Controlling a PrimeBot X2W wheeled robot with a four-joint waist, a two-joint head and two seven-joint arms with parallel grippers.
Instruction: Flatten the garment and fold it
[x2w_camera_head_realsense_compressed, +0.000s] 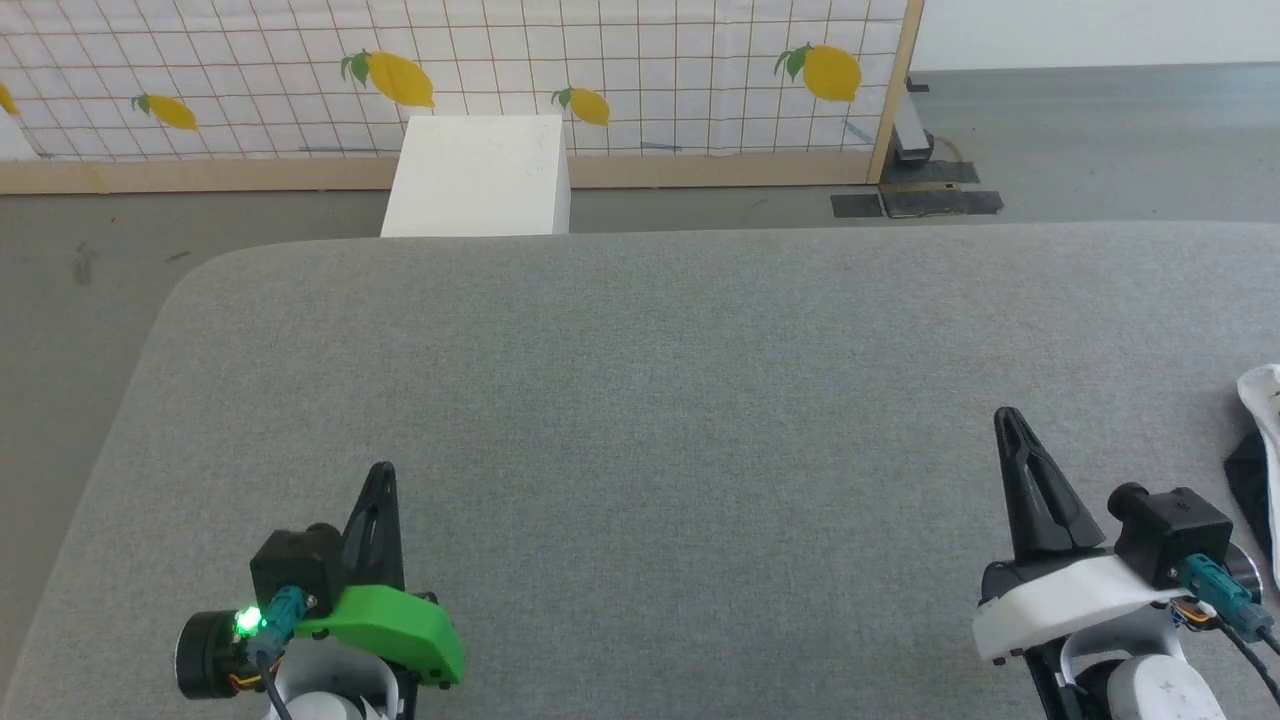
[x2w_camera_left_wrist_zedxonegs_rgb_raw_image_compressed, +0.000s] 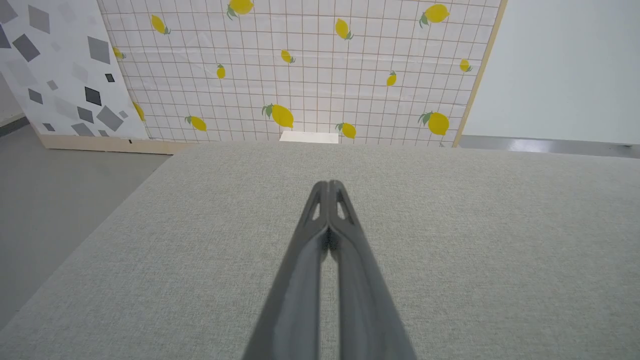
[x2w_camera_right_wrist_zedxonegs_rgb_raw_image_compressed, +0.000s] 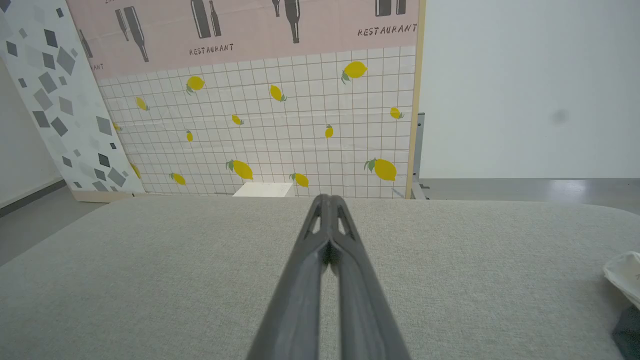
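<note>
Left hand (x2w_camera_left_wrist_zedxonegs_rgb_raw_image_compressed: 329, 186): clenched, fingers pressed together, nothing between them; low over the bench (x2w_camera_head_realsense_compressed: 640, 400), near-left part. Right hand (x2w_camera_right_wrist_zedxonegs_rgb_raw_image_compressed: 327, 198): clenched likewise, empty; over the bench's near-right part. Both hands point toward the bench's far edge.

Garment (x2w_camera_head_realsense_compressed: 1262, 400): on the bench at its right side, just beyond the right hand and apart from it; bunched, white cloth with a black patch, cut off by the frame edge.

White box (x2w_camera_head_realsense_compressed: 480, 175): on the floor behind the bench's far edge.

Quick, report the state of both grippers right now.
Left gripper, dark two-fingered: closed, holding nothing.
Right gripper, dark two-fingered: closed, holding nothing.
</note>
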